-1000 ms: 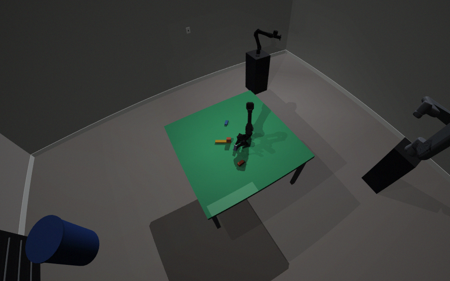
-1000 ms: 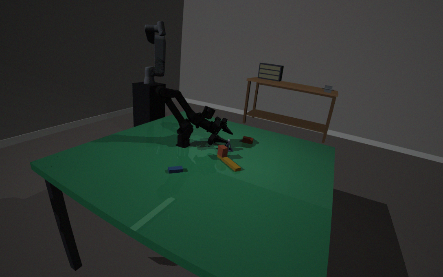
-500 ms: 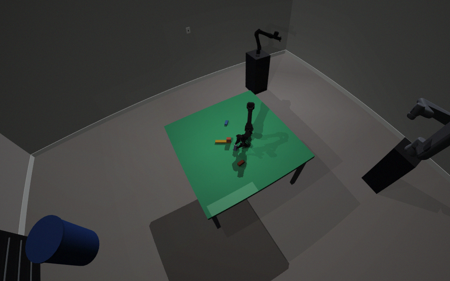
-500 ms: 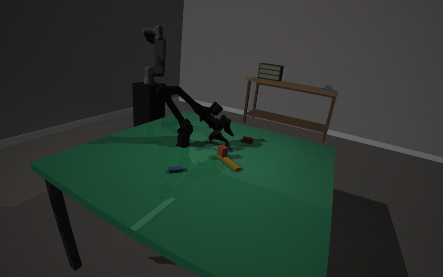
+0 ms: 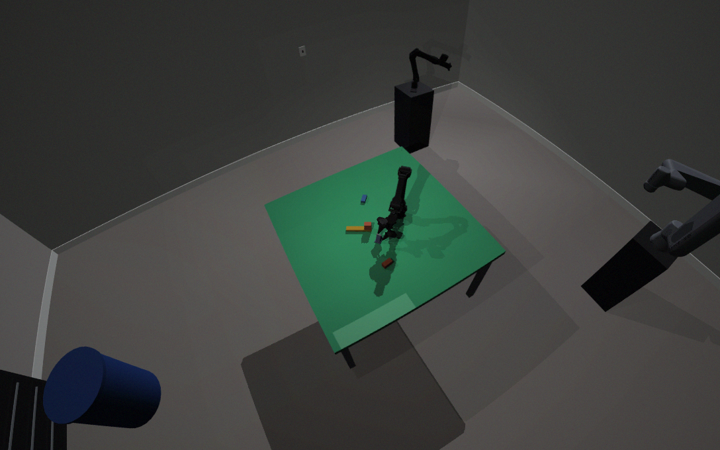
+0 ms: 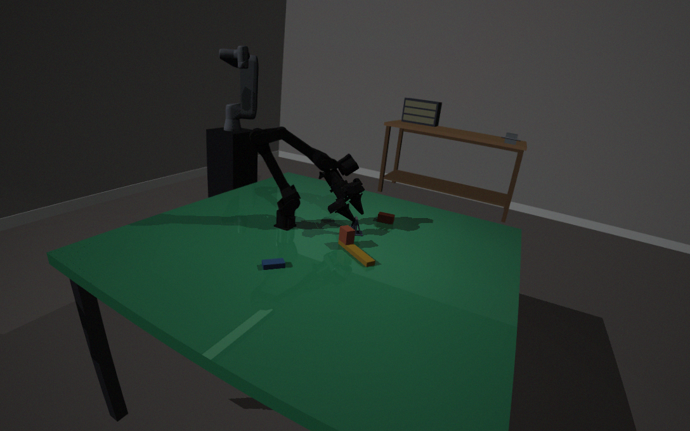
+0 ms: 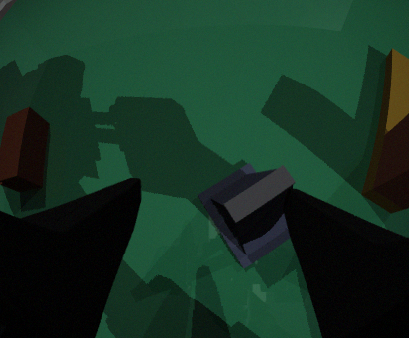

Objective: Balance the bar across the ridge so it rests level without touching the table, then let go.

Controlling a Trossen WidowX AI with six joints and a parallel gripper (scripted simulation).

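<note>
The yellow bar lies flat on the green table, with an orange-red block on its end nearer the arm. The purple-grey ridge stands beside that end, a narrow top over a wider base, carrying nothing. My gripper is open and empty, low over the table at the ridge. In the wrist view the right fingertip overlaps the ridge's edge; whether they touch I cannot tell.
A dark red block lies on the table, across the ridge from the bar. A blue block lies on the bar's other side. Other arms stand on pedestals off the table.
</note>
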